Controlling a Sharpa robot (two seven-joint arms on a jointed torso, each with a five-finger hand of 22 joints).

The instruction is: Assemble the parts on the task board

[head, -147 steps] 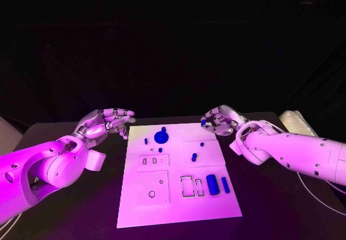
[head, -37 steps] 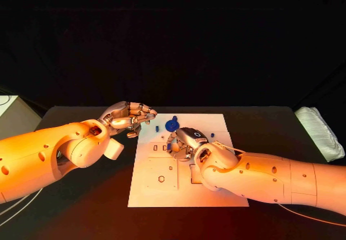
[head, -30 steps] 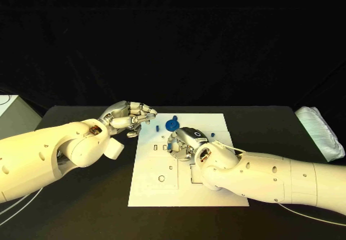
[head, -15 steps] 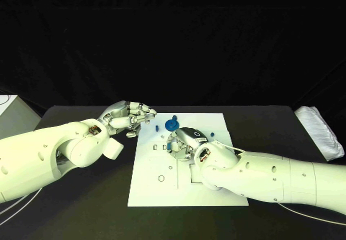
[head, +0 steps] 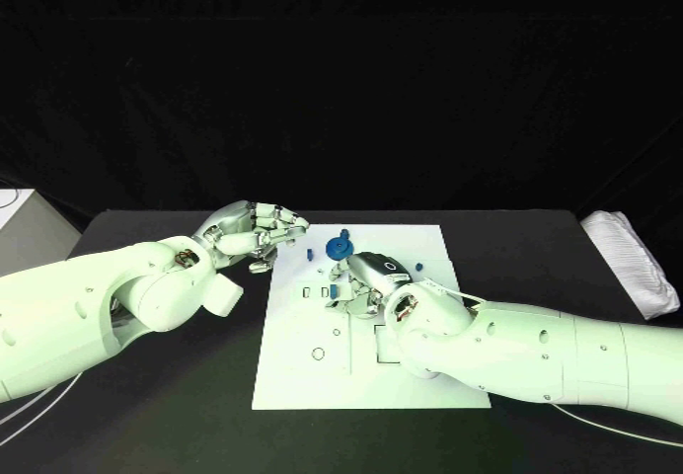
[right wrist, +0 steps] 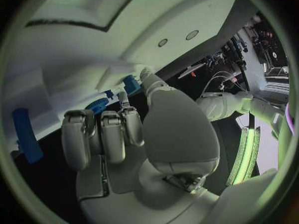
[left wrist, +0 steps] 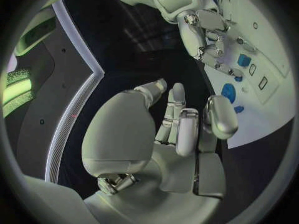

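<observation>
Head view: white task board flat in the middle of the black table. Right hand lowered over the board's middle, fingers curled down beside a small blue part; hard to tell from above whether touching or gripping it. Blue round part standing near the far edge, another small blue part just beyond the right hand. Left hand hovering at the board's far left corner, fingers curled in, nothing seen between them.

Left wrist view: left hand with fingers bent inward, holding nothing; right hand reaching onto the board, blue parts beside its fingertips.

Right wrist view: right hand from behind, fingers bent close together toward the board; a blue part right at the thumb tip, grip not clear; a long blue part lying apart.
</observation>
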